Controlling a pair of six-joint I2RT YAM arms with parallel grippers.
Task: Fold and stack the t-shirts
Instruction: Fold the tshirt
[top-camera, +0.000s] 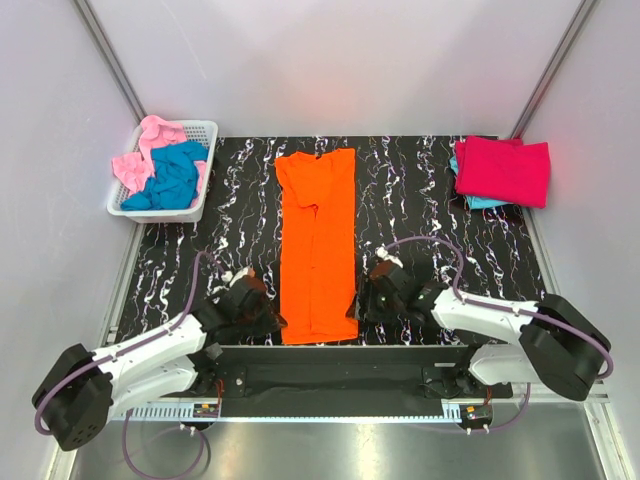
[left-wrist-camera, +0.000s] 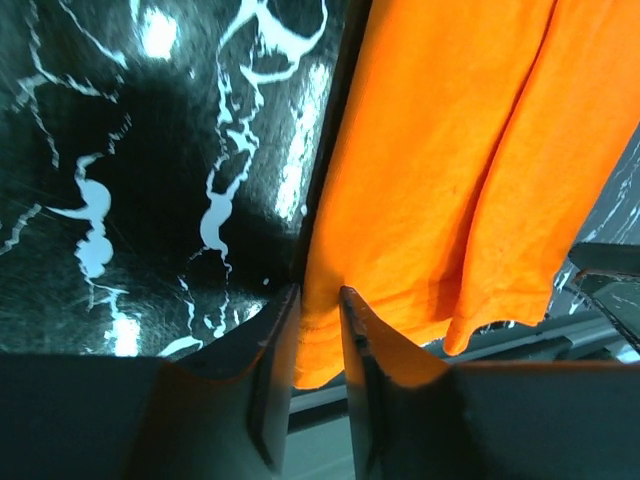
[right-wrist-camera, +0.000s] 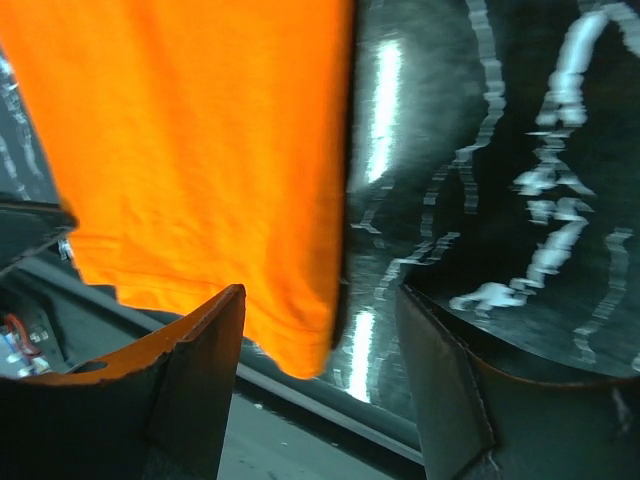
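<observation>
Orange shirt (top-camera: 318, 245) is lying mid-table, folded lengthwise into a long strip, with the collar at the far end and the hem reaching the near edge. L gripper (top-camera: 262, 315) is sitting at the hem's near-left corner. In its wrist view the L gripper (left-wrist-camera: 318, 330) is showing jaws nearly together w/ the orange corner pinched btwn them. R gripper (top-camera: 368, 300) is sitting at the near-right corner. Its own view shows the R gripper (right-wrist-camera: 320, 295) w/ jaws standing wide apart and the cloth corner hanging btwn them, not clamped. Crimson shirt (top-camera: 503, 170) is lying folded at the far right, w/ teal cloth (top-camera: 480, 202) peeking out under its near-left edge. At the far left a basket (top-camera: 120, 205) is holding a crumpled pink shirt (top-camera: 150, 140) and teal shirt (top-camera: 175, 178). Table (top-camera: 420, 200) is black and glossy w/ white marble veins. Pale lilac-grey walls (top-camera: 330, 60) are closing it in on three sides. Only the top view is showing the stack, the basket and the whole strip. The wrist views are giving just the hem, its creases and glare on the tabletop. In the top view both grippers' fingertips are showing at the orange shirt's side edges. A dark shape at the right edge of the left wrist view is cut off; can't tell what it is.
</observation>
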